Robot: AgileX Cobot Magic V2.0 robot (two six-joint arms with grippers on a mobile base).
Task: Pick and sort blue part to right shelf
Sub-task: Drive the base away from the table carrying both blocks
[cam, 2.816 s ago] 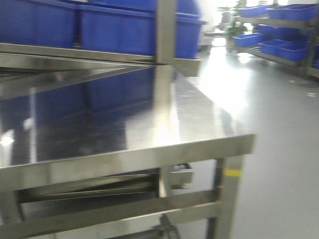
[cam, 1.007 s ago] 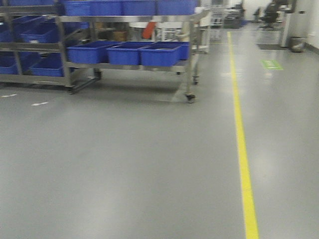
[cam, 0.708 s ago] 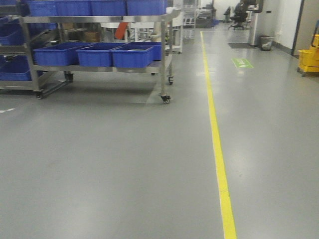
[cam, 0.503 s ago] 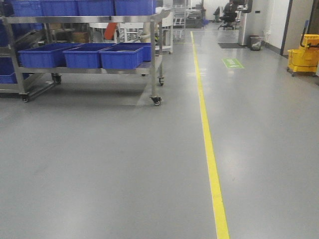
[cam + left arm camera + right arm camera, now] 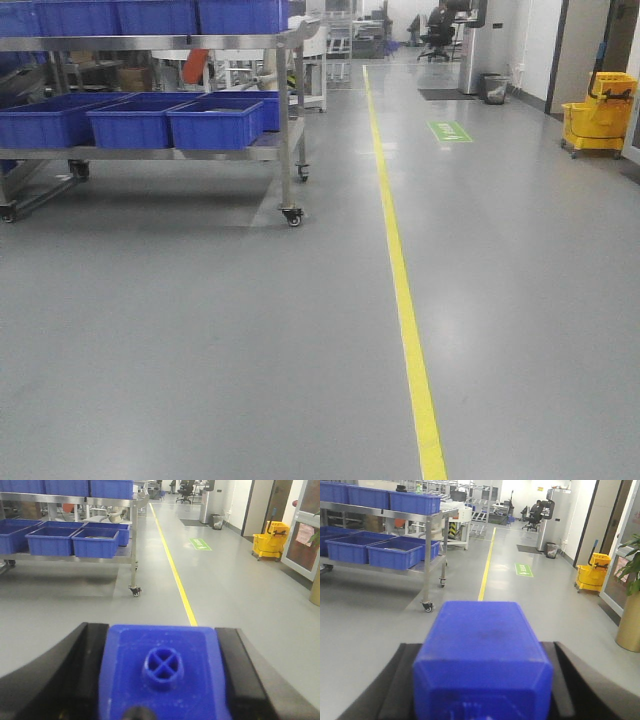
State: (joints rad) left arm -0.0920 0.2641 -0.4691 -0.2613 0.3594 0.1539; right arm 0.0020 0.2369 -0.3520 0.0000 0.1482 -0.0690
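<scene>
After swinging off the steel counter that filled the front view moments ago, now looks down an open aisle, with grey floor point(image 5: 200, 350) across most of the frame. Over the last second, has kept panning: slides the wheeled steel rack point(image 5: 285, 110) toward the upper left and draws the yellow floor line point(image 5: 400, 270) slightly left. Holds a row of blue bins point(image 5: 215, 122) on that rack's lower tier. Keeps a yellow mop bucket point(image 5: 598, 112) in the upper right.

Reads as transit rather than picking: pickup apparently done, drop-off not yet made. Cannot tell whether this rack is the right shelf meant, so likely needs more driving before any placing.

Hauls two loads along. Pinches the cross-marked blue part point(image 5: 165, 645) in the left pincer point(image 5: 162, 680), black fingers tight against both its sides at the bottom of the left wrist view. Clamps the plain-faced blue part point(image 5: 482, 645) likewise in the right pincer point(image 5: 482, 685), low in the right wrist view.
</scene>
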